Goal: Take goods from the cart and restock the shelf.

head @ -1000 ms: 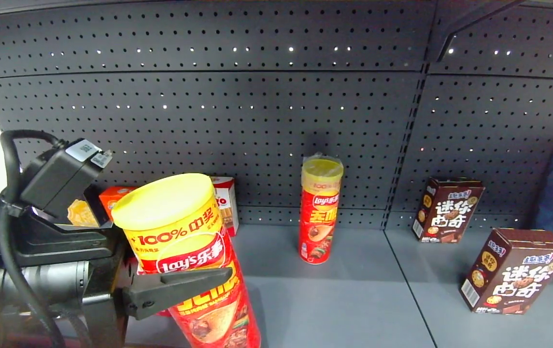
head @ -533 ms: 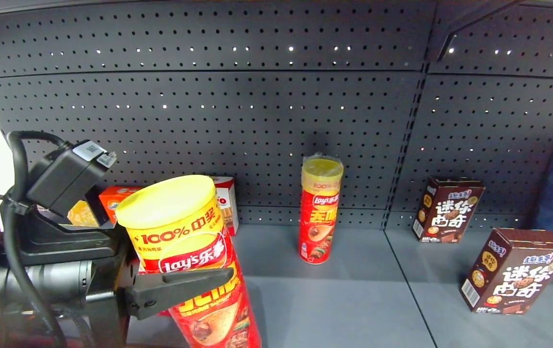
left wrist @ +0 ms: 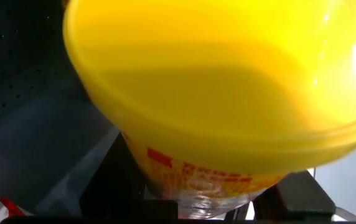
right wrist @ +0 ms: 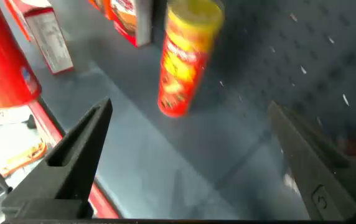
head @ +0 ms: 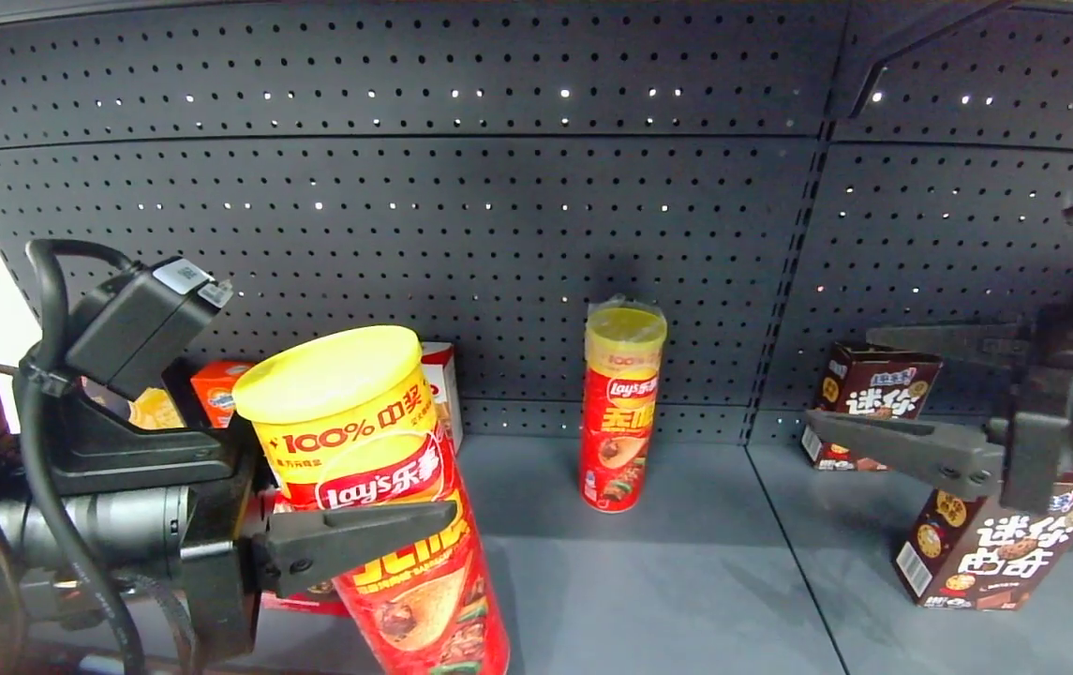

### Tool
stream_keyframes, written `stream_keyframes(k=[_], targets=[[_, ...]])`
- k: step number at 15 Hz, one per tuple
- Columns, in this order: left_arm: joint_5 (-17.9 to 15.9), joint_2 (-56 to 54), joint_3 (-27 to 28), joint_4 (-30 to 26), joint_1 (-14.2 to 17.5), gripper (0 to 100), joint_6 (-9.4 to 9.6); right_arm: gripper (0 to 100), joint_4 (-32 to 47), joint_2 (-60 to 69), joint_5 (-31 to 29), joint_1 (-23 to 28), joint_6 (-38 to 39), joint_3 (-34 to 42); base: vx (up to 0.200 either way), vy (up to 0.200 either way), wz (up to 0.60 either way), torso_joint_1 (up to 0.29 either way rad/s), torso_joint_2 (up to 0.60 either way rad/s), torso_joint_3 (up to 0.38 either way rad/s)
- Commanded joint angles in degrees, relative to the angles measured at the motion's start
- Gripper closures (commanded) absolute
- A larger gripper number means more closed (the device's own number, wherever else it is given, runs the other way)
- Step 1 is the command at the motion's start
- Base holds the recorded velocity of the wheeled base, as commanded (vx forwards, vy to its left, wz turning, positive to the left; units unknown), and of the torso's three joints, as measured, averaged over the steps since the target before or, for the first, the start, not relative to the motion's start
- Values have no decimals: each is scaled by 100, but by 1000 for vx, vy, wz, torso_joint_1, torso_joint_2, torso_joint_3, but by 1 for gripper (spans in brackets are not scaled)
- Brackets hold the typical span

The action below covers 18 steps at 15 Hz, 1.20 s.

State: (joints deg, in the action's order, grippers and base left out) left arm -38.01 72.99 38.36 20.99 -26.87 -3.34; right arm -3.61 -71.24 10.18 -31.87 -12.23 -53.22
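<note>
Chip can (head: pixel 358 441): upright at near left over the shelf (head: pixel 667 581), clamped in left gripper (head: pixel 405 525), edged slightly rightward; not yet placed. Right gripper (head: pixel 841 380): newly arrived at right, wide open, empty, likely ready to assist.

Printed labels on chip can (head: pixel 377 450), boxes (head: pixel 1014 548)
</note>
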Motion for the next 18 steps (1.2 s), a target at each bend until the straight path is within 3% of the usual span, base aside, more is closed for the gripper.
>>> stream_keyframes(k=[1,6,9,12,18], targets=[[-5,5,-22,1,-3,100,0,0,-35,-795,256,-48,-78,-311,0,0,0,0,0,0],[-22,5,-31,1,-3,100,9,0,-61,-1129,1364,154,-104,-645,0,0,0,0,0,0],[-31,-12,-75,1,-20,100,9,0,-96,-1445,1628,269,-166,-918,0,0,0,0,0,0],[-31,-12,-83,1,-38,100,18,0,-606,-1735,2744,708,-711,-883,0,0,0,0,0,0],[-31,-12,-92,1,-73,100,18,0,-843,-1929,2753,805,-667,-566,0,0,0,0,0,0]])
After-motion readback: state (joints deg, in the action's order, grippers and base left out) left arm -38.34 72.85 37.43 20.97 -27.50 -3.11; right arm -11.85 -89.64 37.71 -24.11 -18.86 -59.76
